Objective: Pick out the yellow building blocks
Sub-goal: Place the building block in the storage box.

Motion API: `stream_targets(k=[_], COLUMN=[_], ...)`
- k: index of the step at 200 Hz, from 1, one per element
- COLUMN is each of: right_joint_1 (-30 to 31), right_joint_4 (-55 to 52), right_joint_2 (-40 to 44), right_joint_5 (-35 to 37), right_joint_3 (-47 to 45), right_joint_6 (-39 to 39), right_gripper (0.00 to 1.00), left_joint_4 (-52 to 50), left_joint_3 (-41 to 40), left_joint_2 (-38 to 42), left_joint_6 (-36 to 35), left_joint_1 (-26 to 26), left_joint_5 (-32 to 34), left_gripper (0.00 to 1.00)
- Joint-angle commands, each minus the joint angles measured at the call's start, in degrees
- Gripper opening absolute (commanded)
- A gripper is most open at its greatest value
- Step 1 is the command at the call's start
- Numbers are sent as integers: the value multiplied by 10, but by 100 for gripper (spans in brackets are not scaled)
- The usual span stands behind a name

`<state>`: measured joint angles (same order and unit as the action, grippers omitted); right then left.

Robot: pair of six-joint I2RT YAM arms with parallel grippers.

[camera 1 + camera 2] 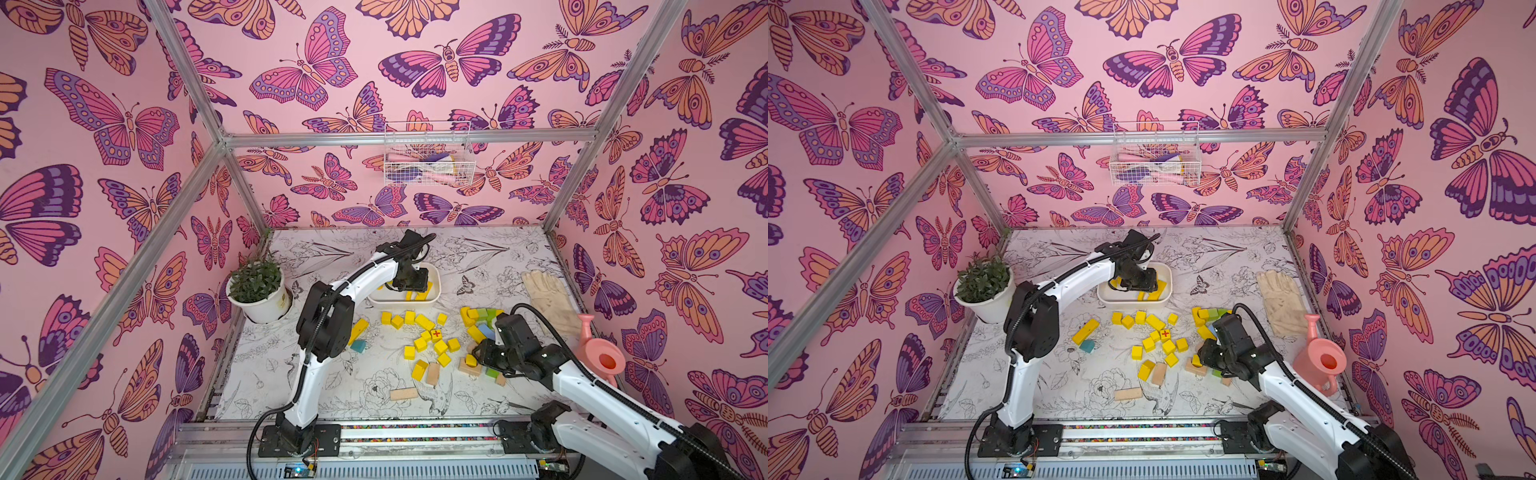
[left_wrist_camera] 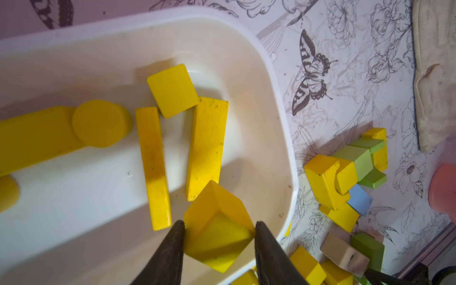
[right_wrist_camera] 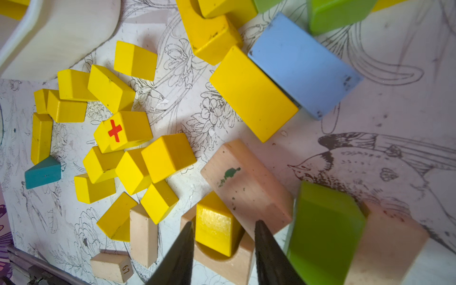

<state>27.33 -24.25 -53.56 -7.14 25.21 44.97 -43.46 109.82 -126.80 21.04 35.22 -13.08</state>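
The left gripper (image 2: 219, 225) is opening to let go of a yellow cube (image 2: 217, 239), its dark fingertips just touching two opposite corners. It hangs over the white bin (image 2: 283, 123), which stands at the far middle of the table. The cube is close to the bin's rim. Below lie the yellow pieces already sorted: three bars, a square tile and a disc.

The right gripper (image 3: 223, 224) is low at the near right, its jaws spread either side of a small yellow block (image 3: 214, 227). A sliver of wood shows between that block and one finger, so it is not pinched yet. The block sits in the notch of a tan arch block (image 3: 222, 264). A long tan block (image 3: 246, 182) lies against it and a green block (image 3: 325, 229) is just beside one finger.

Most of the yellow building blocks (image 1: 440, 347) lie loose in the middle of the table, the cross-marked cube (image 3: 123, 130) among them. More are stacked with green and blue ones at the right.

I see two risks. The released cube may strike the rim and bounce out. On the right, closing jaws may snag the arch or shove the green block, or lift tan wood along with the yellow.
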Motion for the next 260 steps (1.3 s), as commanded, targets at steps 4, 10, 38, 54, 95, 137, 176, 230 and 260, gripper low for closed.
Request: stream_targets(k=[4,10,38,54,95,137,176,230,260], right_joint_1=[-8,-10,-17,-21,-30,-31,-31,-31,-29], right_joint_4=[10,11,16,17,19,16,7,10,24], right_joint_2=[-1,-1,-3,-4,-9,-8,0,-15,-42], right_joint_5=[-10,-11,-19,-22,-29,-27,-18,-24,-63], right_joint_3=[-6,-6,-9,-9,-8,-8,-8,-3,2], right_joint_6=[-3,-4,-5,-7,-10,-9,-5,-4,-16], right_gripper=[42,42,42,42,42,42,43,43,43], left_joint_4=[-30,-33,-51,-58,-70,-71,-37,129,219], left_joint_3=[58,72,139,167,192,160,40,-324,-522], left_joint_2=[-44,-55,-98,-117,-131,-92,24,285,425], left_joint_6=[-3,-2,-1,1,4,-3,-4,27,52], left_joint_1=[-4,-5,-5,-5,-6,-6,1,4,4], left_joint_5=[-19,-19,-19,-22,-19,-14,5,37,61], left_gripper=[44,44,44,46,55,59,58,58,58])
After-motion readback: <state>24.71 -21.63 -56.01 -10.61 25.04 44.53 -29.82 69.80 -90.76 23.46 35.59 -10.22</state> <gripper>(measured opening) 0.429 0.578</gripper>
